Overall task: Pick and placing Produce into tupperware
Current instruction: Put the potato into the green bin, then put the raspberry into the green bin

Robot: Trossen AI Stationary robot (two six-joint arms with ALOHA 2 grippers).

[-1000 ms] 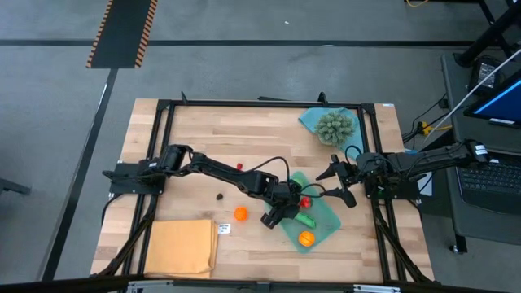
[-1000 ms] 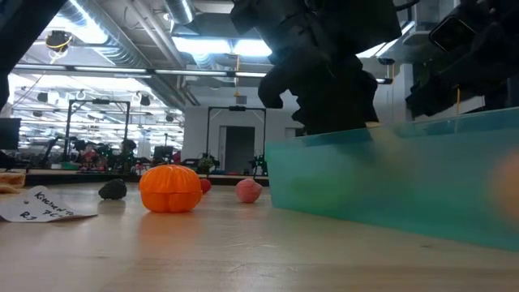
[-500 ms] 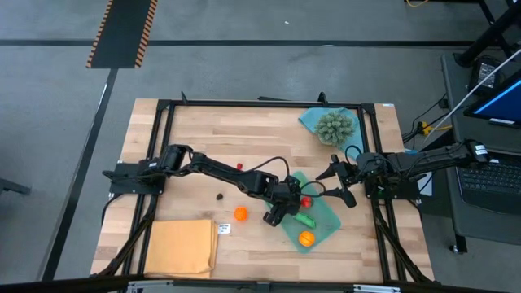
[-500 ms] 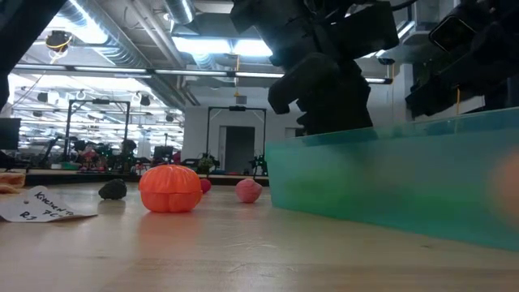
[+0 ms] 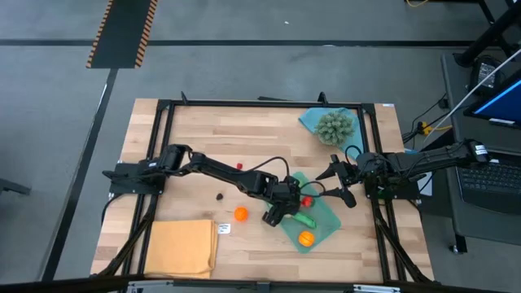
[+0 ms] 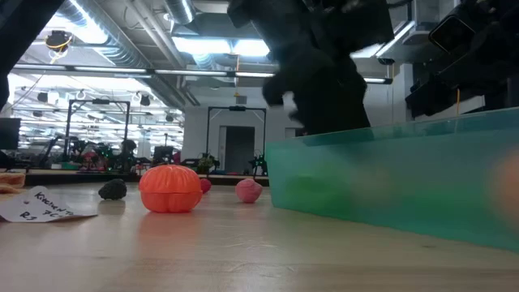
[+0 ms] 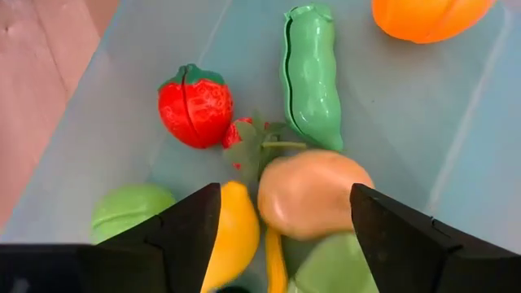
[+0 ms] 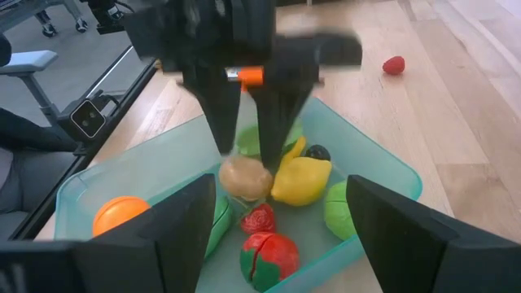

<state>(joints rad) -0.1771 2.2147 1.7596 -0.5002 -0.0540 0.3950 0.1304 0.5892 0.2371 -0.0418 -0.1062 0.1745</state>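
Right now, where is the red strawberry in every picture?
High view: the strawberry is a red dot in the tupperware, beside the left gripper.
Low view: not visible; it is behind the tupperware's cloudy wall.
Left wrist view: strawberry beside the green pea pod.
Right wrist view: strawberry at the near rim.
Shared landmark: the orange fruit in the tupperware.

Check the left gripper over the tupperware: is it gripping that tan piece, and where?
Nothing is held. The left gripper stands open over the tupperware, with the tan piece lying loose between its fingers. The right gripper is open, empty.
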